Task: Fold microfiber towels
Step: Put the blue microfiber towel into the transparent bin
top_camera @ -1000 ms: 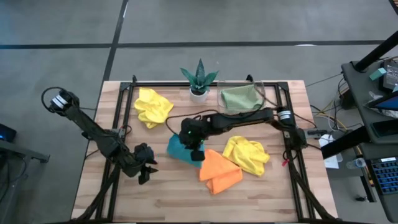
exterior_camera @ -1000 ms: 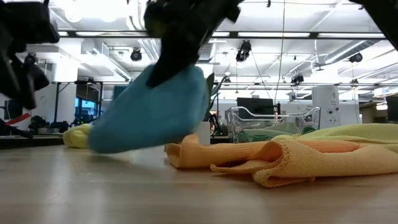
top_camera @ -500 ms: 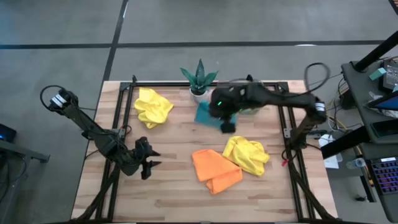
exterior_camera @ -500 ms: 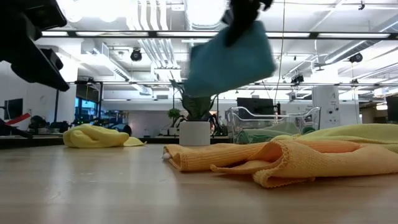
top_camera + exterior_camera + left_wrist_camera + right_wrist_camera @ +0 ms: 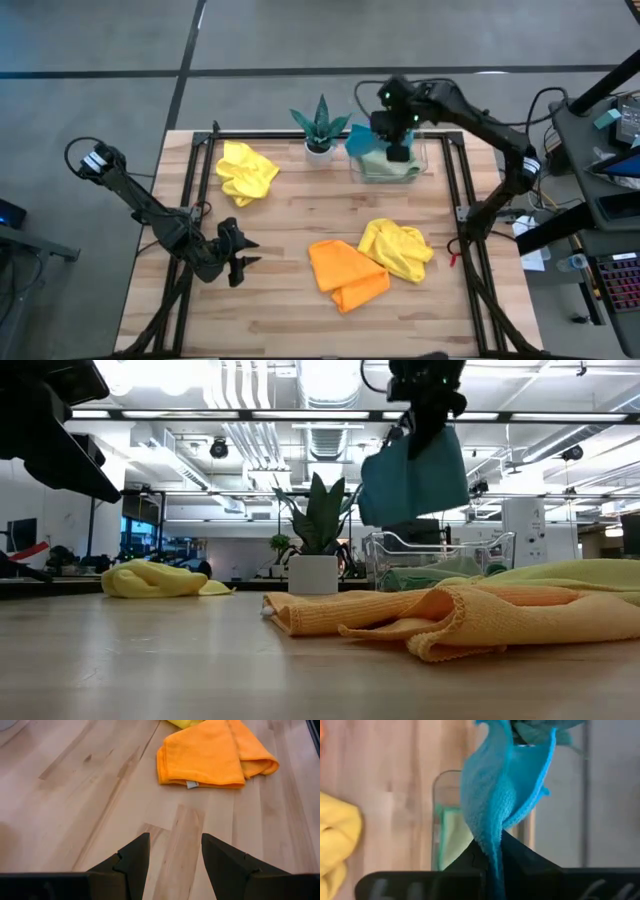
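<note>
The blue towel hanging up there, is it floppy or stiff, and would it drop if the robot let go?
Probably floppy: the blue towel droops in soft folds below the right gripper, which pinches it shut. It looks light, since that small pinch holds it all up. Let go, it would likely fall limp into the clear tray onto the green towel, not bounce or roll.

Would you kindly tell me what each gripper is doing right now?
Left gripper: open, empty, low over the table.
Right gripper: shut on the blue towel, above the clear tray.
</note>
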Robot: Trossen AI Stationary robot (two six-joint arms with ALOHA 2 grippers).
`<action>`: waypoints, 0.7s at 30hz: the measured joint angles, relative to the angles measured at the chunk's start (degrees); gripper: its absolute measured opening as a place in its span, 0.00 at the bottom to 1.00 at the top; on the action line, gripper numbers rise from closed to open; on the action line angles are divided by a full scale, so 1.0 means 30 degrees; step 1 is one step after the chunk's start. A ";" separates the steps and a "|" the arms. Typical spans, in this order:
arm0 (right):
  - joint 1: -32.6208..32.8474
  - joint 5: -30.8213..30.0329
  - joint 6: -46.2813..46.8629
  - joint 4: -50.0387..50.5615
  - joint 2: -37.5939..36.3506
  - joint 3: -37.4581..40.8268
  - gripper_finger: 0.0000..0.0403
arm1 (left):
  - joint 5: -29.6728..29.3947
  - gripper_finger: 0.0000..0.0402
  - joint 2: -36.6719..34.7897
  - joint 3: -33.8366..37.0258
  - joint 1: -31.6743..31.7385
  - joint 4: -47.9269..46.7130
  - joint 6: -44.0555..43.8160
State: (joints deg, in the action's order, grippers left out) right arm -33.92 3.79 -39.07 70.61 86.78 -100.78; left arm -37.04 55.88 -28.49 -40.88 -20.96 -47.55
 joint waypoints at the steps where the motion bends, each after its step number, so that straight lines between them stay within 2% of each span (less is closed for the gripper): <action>1: -0.0567 0.0916 -0.0385 0.0010 0.0138 0.0034 0.03 | -0.0042 0.41 0.0024 0.0000 0.0000 0.0007 0.0000; 9: -0.4053 0.6161 -0.2346 0.1758 0.1609 0.0049 0.03 | -0.0392 0.41 0.0080 0.0007 0.0000 0.0353 -0.0007; 18: -0.4909 0.6386 -0.3209 0.2272 0.4474 0.0546 0.03 | -0.1491 0.41 0.0080 0.0034 0.0007 0.0378 0.0071; 21: -0.4909 0.5228 -0.2874 0.2188 0.5579 0.0580 0.03 | -0.1493 0.41 0.0080 0.0044 0.0007 0.0377 0.0036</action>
State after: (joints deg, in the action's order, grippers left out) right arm -48.64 19.47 -47.69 77.18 103.52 -99.04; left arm -41.52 56.12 -28.36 -40.86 -19.83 -47.44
